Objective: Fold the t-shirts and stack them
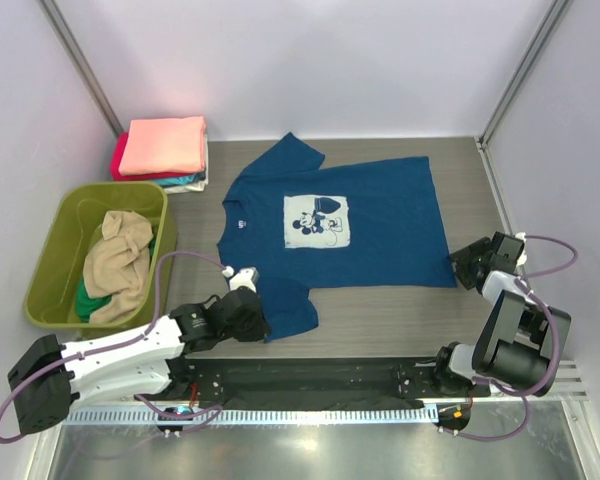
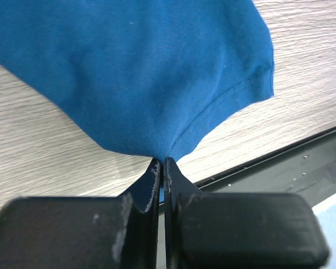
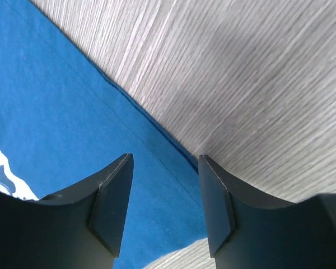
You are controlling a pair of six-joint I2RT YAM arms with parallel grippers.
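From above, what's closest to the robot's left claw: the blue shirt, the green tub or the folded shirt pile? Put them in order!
1. Blue shirt: its sleeve is pinched in the left gripper.
2. Green tub: off to the left.
3. Folded shirt pile: far back, left corner.

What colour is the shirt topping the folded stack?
The top shirt is salmon pink; best in the top external view.
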